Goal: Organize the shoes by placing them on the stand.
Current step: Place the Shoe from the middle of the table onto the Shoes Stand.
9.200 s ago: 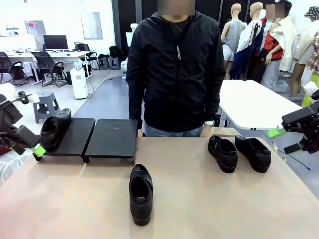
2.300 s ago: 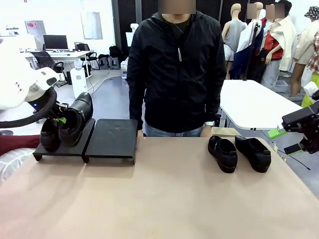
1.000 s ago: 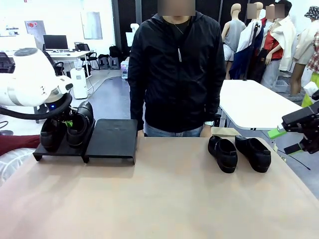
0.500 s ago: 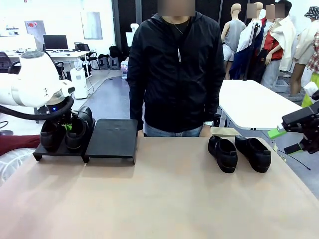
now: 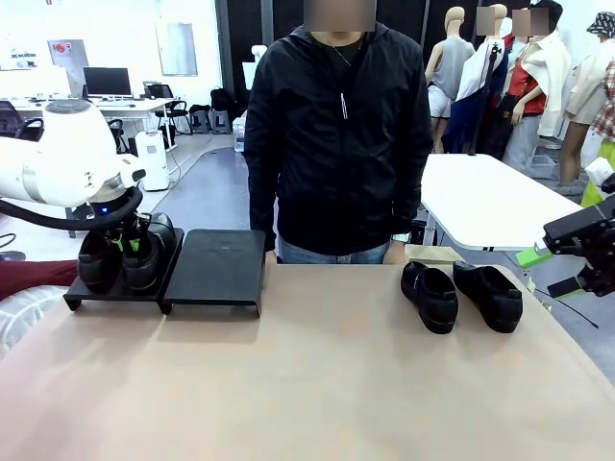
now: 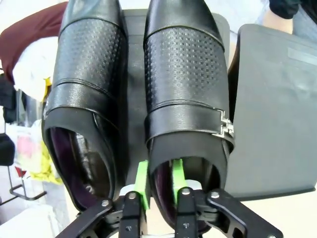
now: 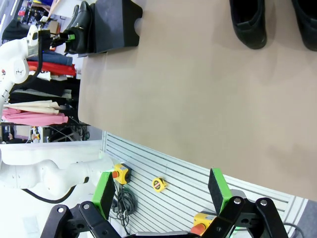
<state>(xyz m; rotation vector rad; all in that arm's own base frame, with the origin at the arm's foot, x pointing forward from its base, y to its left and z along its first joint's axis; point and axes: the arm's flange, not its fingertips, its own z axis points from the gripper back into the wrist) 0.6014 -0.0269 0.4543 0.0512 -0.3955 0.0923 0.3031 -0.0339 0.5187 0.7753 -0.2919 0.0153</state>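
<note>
Shoes (image 6: 185,74): black, glossy, perforated leather

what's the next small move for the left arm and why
Probably open the jaws wide and back away: the buckled shoe already sits flat on the left platform beside the other shoe, with the pads straddling its heel rim.

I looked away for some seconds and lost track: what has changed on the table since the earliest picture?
The left gripper carried the shoe from mid-table onto the left platform, beside the first shoe; its fingers straddle the heel rim. The two right-hand shoes, the right gripper and the second platform stayed put.
</note>
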